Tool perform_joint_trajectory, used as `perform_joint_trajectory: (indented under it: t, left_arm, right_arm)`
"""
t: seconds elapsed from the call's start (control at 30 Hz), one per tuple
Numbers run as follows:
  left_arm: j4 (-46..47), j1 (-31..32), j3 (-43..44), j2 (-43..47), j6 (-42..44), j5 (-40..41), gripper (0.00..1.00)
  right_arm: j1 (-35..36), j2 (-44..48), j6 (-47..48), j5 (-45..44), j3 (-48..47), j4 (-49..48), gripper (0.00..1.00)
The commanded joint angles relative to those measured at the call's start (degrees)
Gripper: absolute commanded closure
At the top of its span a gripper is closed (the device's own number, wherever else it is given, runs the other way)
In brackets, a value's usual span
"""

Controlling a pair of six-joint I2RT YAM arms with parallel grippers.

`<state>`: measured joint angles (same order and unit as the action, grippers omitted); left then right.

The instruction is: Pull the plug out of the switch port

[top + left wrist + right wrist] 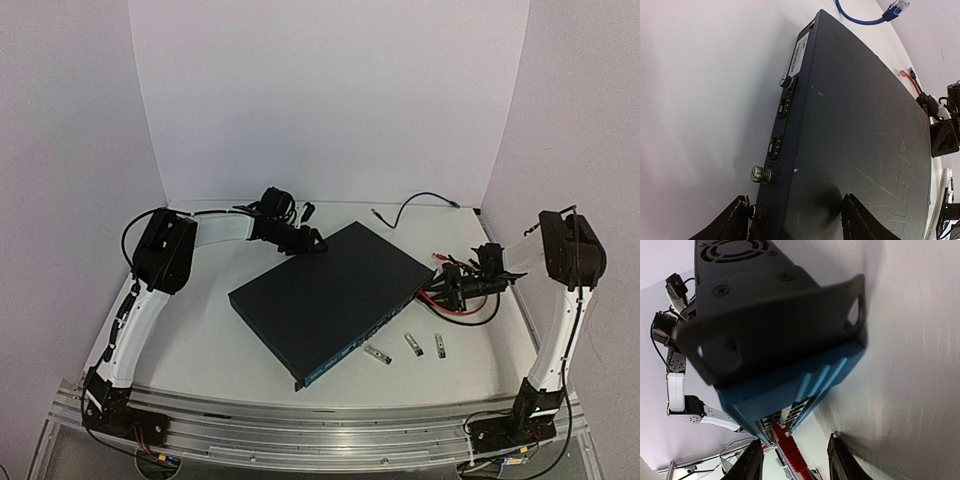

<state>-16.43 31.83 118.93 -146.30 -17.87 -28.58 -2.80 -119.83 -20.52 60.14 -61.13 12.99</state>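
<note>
The switch (330, 295) is lying slantwise in the middle of the tabletop (200, 345), its socket face pointing toward the near right. The left hand (795, 220) is pinching the switch's far left edge, bracing it. The right hand (796, 460) is straddling the red plug (790, 447) at the right end of the socket row, its fingers (752, 462) spread on either side and not visibly touching it. The grasp looks to be the step in hand. Next, the fingers likely need pressing onto the plug, then drawing it straight out rightward.
</note>
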Motion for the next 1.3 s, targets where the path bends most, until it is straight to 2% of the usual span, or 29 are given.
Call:
perform_joint_trajectory:
  t: [0.0,0.63,1.27]
  left_arm:
    - [-8.81,0.07,-1.59,-5.13,1.79,5.73,0.38]
    - [-8.89,0.07,-1.56,-5.1,1.72,5.6,0.38]
    - [-9.06,0.16,-1.6,-4.68,1.61,5.29,0.38]
  right_arm:
    - [0.82,-1.95,-0.29,-1.21,-1.91,0.56,0.58]
    - [1.5,-2.53,0.15,-1.36,-1.71,0.45,0.62]
    - [2.52,-1.99,-1.62,-3.14,-3.6,-0.23,0.71]
